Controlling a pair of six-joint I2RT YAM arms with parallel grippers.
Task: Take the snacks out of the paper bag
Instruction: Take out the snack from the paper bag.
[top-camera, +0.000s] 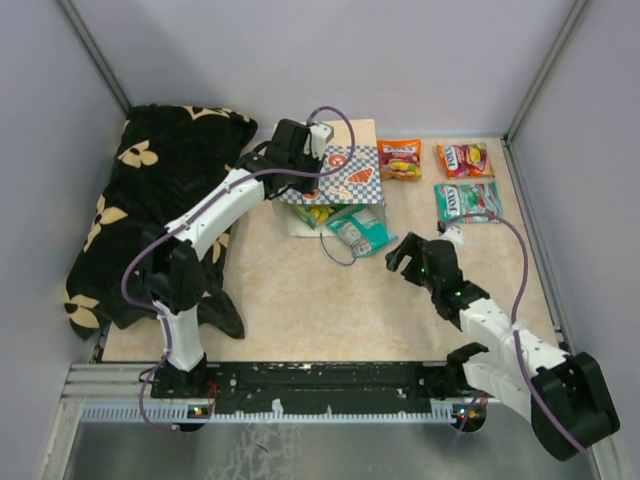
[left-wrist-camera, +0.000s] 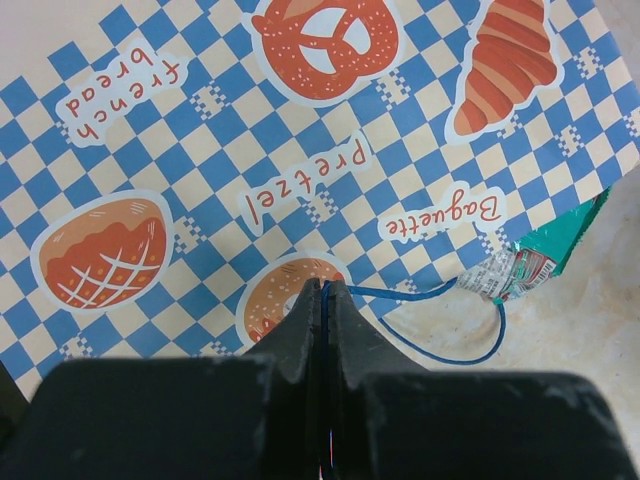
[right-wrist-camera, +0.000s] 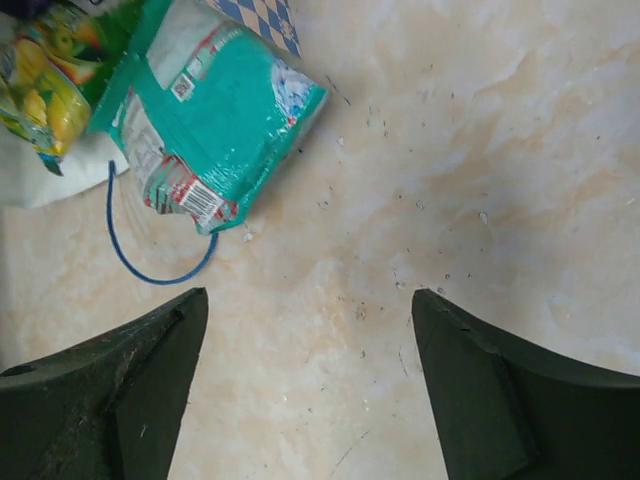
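1. As seen from the top external camera, the paper bag (top-camera: 335, 180) was laid on its side on the surface (top-camera: 300, 300), with its mouth turned toward the arms. An orange packet (top-camera: 399, 158), a red packet (top-camera: 464, 160) and a teal packet (top-camera: 466, 200) were set out on the surface to the bag's right, apart from it. A second teal packet (top-camera: 362, 230) was lodged half out of the mouth, and a green packet (top-camera: 322, 213) was tucked just inside. The left tool (top-camera: 300, 183) was placed at the bag's left edge. The right tool (top-camera: 400, 250) was held near the second teal packet, not touching it. A black flowered cloth (top-camera: 150, 200) was spread at the left.
2. In the left wrist view, the left tool (left-wrist-camera: 323, 295) was pressed together, with the blue cord handle (left-wrist-camera: 502, 322) pinched between its fingers over the bag's (left-wrist-camera: 300, 150) checkered side. A corner of the second teal packet (left-wrist-camera: 545, 250) was shown at the right.
3. In the right wrist view, the right tool (right-wrist-camera: 310, 300) was spread wide over bare surface (right-wrist-camera: 480, 150), and nothing was held. The second teal packet (right-wrist-camera: 220, 110) and the green packet (right-wrist-camera: 40, 80) were seen at the upper left, with a loop of the blue cord handle (right-wrist-camera: 150, 270) lying beside them.
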